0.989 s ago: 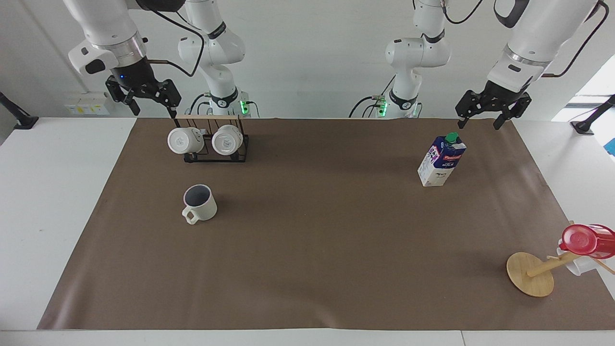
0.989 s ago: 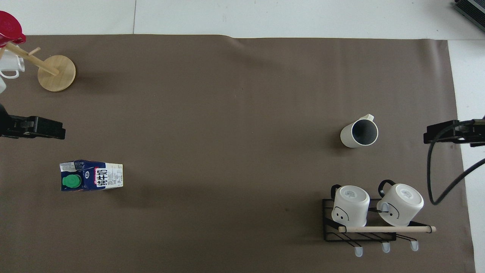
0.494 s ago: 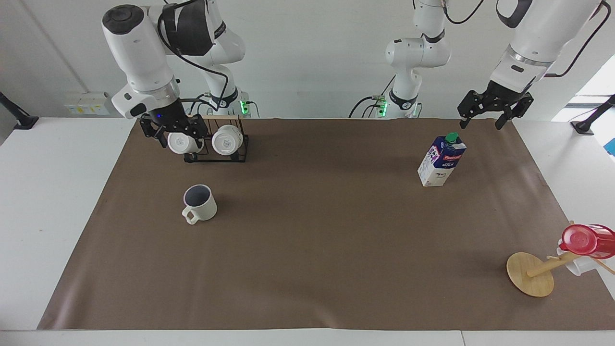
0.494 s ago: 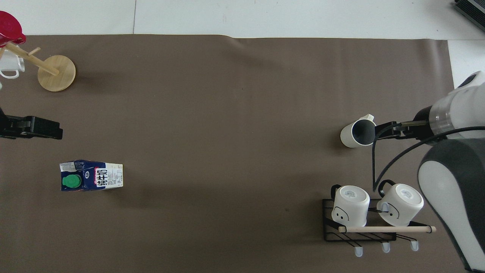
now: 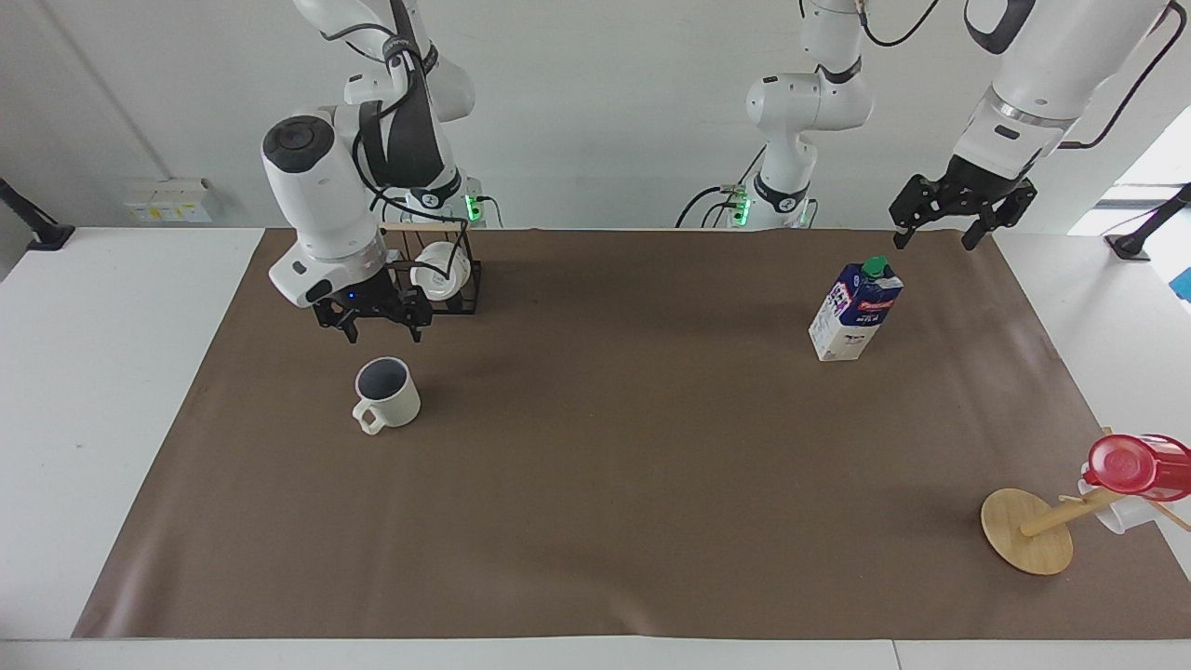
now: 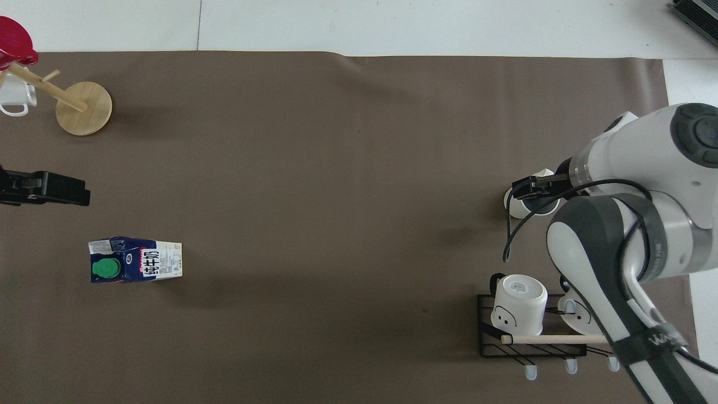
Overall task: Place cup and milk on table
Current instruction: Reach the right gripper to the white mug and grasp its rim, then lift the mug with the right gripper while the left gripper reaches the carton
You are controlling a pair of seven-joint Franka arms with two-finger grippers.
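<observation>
Standing on table: one cup, one milk; two tools, right tool above cup, left tool high to the side of milk, both released.

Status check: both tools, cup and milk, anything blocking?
Right tool open, above cup. Left tool open, high to the side of milk. Both upright on table. Nothing blocking.

The wide brown sheet covering the white table looks matt and papery. On it, the cream ribbed mug seems dull-glazed ceramic, the blue-and-white milk carton printed card with a green plastic cap, and the round-based peg stand pale smooth wood.
</observation>
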